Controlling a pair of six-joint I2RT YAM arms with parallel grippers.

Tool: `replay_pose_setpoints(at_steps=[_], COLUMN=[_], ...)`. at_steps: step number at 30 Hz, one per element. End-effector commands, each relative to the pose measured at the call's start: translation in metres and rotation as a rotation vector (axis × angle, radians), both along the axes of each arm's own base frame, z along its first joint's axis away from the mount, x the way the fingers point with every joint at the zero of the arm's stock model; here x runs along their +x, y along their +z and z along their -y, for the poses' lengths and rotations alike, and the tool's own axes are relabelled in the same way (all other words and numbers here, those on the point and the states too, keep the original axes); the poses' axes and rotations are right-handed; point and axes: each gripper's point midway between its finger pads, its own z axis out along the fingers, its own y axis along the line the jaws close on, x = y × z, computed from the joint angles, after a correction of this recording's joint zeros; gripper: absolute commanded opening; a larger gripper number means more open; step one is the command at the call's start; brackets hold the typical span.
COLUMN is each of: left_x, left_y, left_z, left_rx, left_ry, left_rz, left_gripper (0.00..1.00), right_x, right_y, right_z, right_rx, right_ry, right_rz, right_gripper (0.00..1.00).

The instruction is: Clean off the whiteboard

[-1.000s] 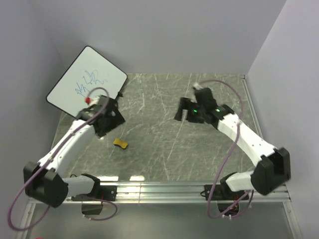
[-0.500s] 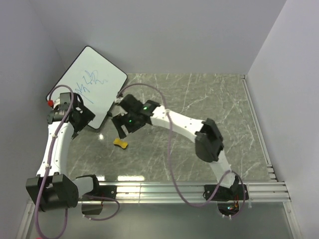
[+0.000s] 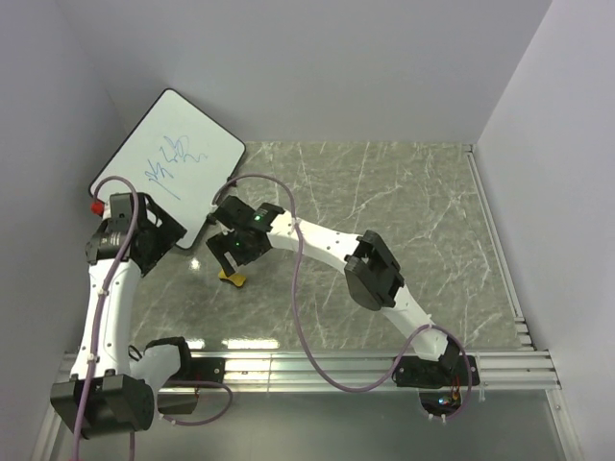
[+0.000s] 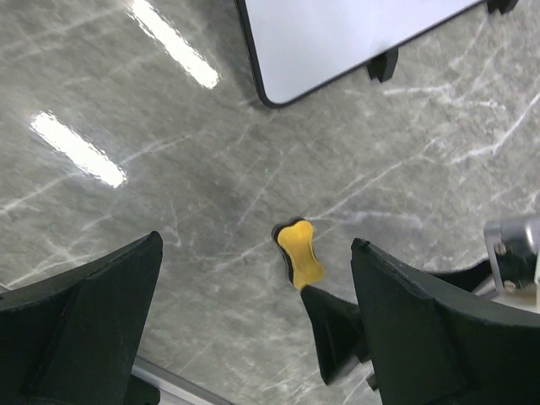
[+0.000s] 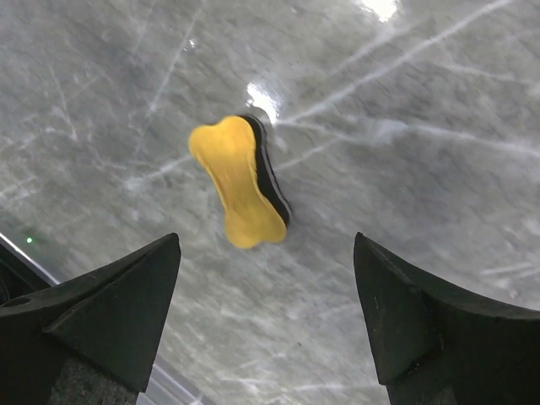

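The whiteboard (image 3: 168, 158) lies at the far left, tilted, with blue scribbles on its face; one rounded corner (image 4: 337, 34) shows in the left wrist view. A small yellow bone-shaped eraser (image 3: 233, 279) (image 4: 299, 253) (image 5: 240, 181) rests on the marble table. My right gripper (image 3: 228, 257) (image 5: 270, 312) hovers open just above and beside the eraser, which lies ahead of its fingertips, untouched. My left gripper (image 3: 159, 233) (image 4: 257, 337) stands open and empty by the whiteboard's near edge, looking down at the eraser. One right finger (image 4: 337, 337) shows between the left jaws.
The right arm (image 3: 327, 250) stretches across the table from its base at the near right. A metal rail (image 3: 317, 365) runs along the near edge. Walls close in at the left, back and right. The marble table (image 3: 404, 221) extends to the right.
The right arm has swung from the right side across to the left and come down over the eraser. The left arm has pulled back toward the left wall.
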Motion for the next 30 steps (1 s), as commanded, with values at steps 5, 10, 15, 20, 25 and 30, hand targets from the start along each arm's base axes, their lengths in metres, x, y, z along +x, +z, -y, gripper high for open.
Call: replay_pose_setpoints(at_steps=[5,10,15,20,25,30], left_x=[0.006,0.001,-0.009,-0.011,-0.009,-0.008], left_y=[0.002,-0.003,-0.01,-0.006,-0.001,0.002], left_z=[0.011,0.015,0.014,0.012,0.01,0.01], left_rx=[-0.034,-0.05,-0.038,-0.032,-0.022,-0.023], left_ry=[-0.056,-0.062,-0.06,-0.05,-0.049,-0.038], left_rz=[0.077,0.086,0.07,0.082,0.092,0.106], left_gripper=[0.99,0.99,0.98,0.98,0.98,0.98], right_x=[-0.003,-0.008,-0.005,-0.001,0.002,0.001], right_y=[0.011,-0.004,-0.016,-0.047,-0.065,-0.073], right_z=[-0.019,-0.026,-0.035,-0.031,-0.025,-0.009], right_rx=[0.032,0.008,-0.012,-0.083,-0.142,-0.208], right_ry=[-0.006,-0.003,-0.025,-0.045,-0.06,-0.061], right_rz=[0.031,0.04,0.069,0.089,0.114,0.137], right_gripper=[0.9,0.9,0.89,0.85,0.78,0.53])
